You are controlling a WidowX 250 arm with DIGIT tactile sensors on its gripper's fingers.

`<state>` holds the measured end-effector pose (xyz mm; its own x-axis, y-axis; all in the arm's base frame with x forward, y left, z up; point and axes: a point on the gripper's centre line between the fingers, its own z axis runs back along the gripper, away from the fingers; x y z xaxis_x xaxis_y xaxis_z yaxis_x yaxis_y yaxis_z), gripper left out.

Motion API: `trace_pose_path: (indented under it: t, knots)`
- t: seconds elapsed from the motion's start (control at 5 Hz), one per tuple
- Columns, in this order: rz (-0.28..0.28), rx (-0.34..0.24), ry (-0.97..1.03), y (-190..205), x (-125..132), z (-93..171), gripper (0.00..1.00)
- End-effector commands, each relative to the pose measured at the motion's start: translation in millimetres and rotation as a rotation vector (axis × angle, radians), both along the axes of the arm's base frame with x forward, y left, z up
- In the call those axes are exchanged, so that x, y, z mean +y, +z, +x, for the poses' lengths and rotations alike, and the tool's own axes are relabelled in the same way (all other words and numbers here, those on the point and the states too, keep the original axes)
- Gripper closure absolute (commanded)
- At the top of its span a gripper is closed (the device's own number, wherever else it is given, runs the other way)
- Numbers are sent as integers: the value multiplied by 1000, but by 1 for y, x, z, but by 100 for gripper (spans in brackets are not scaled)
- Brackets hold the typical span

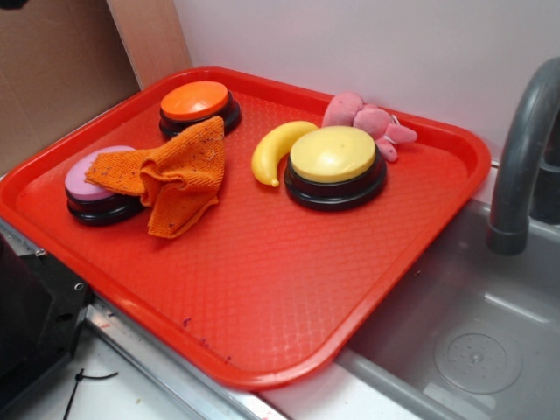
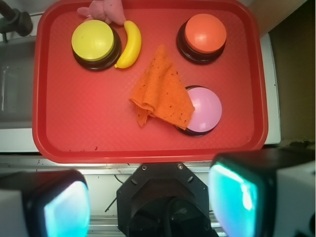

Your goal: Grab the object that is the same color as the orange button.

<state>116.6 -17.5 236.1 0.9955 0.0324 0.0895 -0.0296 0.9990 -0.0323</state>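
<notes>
An orange cloth rag (image 1: pixel 175 171) (image 2: pixel 163 94) with dark specks lies crumpled on the red tray (image 1: pixel 280 289) (image 2: pixel 69 128), one corner draped over the pink-topped button (image 1: pixel 92 185) (image 2: pixel 205 109). The orange button (image 1: pixel 197 102) (image 2: pixel 205 34) stands just behind the rag at the tray's far left. My gripper (image 2: pixel 150 202) hovers high above the robot base, outside the tray's near edge, far from the rag. Its two fingers (image 2: pixel 61 207) stand wide apart with nothing between them. The gripper does not appear in the exterior view.
A yellow-topped button (image 1: pixel 334 162) (image 2: pixel 94 42) stands on the tray with a yellow toy banana (image 1: pixel 276 149) (image 2: pixel 129 44) beside it and a pink plush toy (image 1: pixel 367 122) (image 2: pixel 106 10) behind. A grey sink basin (image 1: pixel 464 332) and faucet (image 1: pixel 525 149) lie beyond the tray's right side.
</notes>
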Motion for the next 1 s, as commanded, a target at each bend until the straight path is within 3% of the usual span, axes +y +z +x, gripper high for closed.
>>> trace_pose_path:
  t: [0.0,0.2,0.6,0.8]
  knots:
    - [0,0,0,0,0,0,0]
    - [48,-134,75,-50,16,50,0]
    - [90,-133,125,-115,16,86,0]
    - [114,-87,132,-139,21,94,0]
